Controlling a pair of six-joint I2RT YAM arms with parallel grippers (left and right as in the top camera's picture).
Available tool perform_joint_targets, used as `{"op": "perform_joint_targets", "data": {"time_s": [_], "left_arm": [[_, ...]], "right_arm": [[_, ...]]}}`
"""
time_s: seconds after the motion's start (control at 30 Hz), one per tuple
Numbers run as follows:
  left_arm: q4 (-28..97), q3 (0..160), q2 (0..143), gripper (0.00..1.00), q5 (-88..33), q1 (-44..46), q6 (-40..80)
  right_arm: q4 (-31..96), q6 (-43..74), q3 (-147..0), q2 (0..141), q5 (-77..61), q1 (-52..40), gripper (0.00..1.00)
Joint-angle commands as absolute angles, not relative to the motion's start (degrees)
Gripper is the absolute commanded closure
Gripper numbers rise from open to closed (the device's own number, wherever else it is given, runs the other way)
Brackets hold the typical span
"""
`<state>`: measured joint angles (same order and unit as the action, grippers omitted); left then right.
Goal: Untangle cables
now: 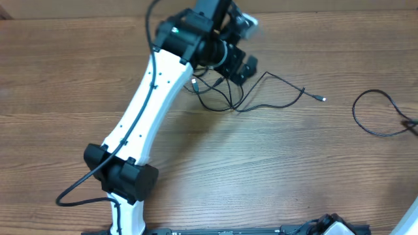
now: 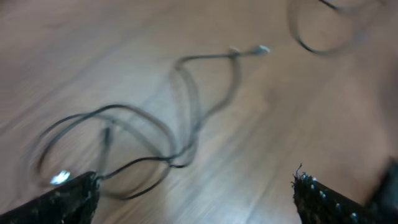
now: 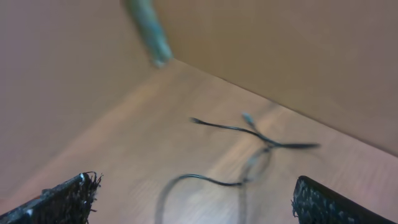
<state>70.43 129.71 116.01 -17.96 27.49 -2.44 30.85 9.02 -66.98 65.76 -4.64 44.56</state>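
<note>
**Left arm** [image 1: 147, 111]: white, nearest the overhead lens, running from near left to far centre.

**Left jaws:** released. The pads [image 2: 59, 202] are spread wide with nothing between them, and they hang over the far edge of the tangle.

**Tangle** [image 1: 232, 108]: thin black cord in several crossing loops on the table [image 1: 65, 65], centre-far. One long tail runs right to a plug [image 1: 321, 98].

**Second cable** [image 1: 354, 111]: a loose open loop well apart at the right, running off the right edge of the overhead view.

**Right jaws:** released, with both pads wide and empty in the wrist view. A cable with one crossing lies ahead of them, probably the second cable, though this is unconfirmed.

**Hazards, judged:**
- Closing where strands cross would pinch two at once, and a pull would then tighten the loops rather than free them.
- The cords are light and unanchored, so a one-sided pull may drag the whole tangle across the table without separating it. The right jaws are too far off to pin it.
- The plug may snag inside a loop as the tail is drawn through.
- The left wrist view is blurred, so a thin strand could be missed or clipped.
- The second cable sits near the right edge of the view and could slide out of it if nudged.
</note>
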Motion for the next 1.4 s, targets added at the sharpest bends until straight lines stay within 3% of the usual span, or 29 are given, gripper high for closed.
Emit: {"op": "perform_joint_targets", "data": {"time_s": [0.0, 0.17, 0.3, 0.5, 0.67, 0.93, 1.07, 1.3, 1.37], "left_arm": [[72.25, 131.00, 113.97, 0.00, -7.51, 24.01, 13.13], [78.11, 130.21, 113.99, 0.00, -7.27, 19.97, 27.59], [76.49, 126.80, 114.06, 0.01, -7.29, 20.01, 32.03], [71.70, 117.71, 114.08, 0.18, -5.87, 21.43, 38.85], [62.70, 107.31, 114.08, 0.21, -5.80, 21.80, 44.88], [47.57, 95.92, 114.08, 0.17, -5.98, 22.55, 49.10], [37.87, 90.70, 114.08, 0.26, -6.00, 23.70, 50.33], [28.23, 82.98, 114.10, 0.26, -4.69, 26.76, 50.41], [26.24, 81.52, 114.10, 0.37, -2.68, 27.40, 50.43]], "right_arm": [[30.81, 9.19, -67.96, 63.31, -14.96, 41.91, 0.00], [33.71, 9.21, -67.96, 62.26, -16.05, 36.32, 0.00], [38.85, 9.21, -67.94, 62.61, -16.43, 31.40, 0.00], [43.72, 9.21, -67.94, 64.05, -16.69, 24.67, 0.00], [47.05, 9.21, -67.90, 65.84, -16.69, 21.65, 0.00], [50.46, 9.21, -67.90, 69.93, -17.74, 21.15, 0.00], [50.50, 9.19, -67.90, 71.31, -22.85, 21.15, 0.00], [50.50, 9.21, -67.90, 71.94, -24.80, 21.15, 0.00], [50.59, 9.19, -67.90, 71.94, -24.80, 21.15, 0.00]]}}
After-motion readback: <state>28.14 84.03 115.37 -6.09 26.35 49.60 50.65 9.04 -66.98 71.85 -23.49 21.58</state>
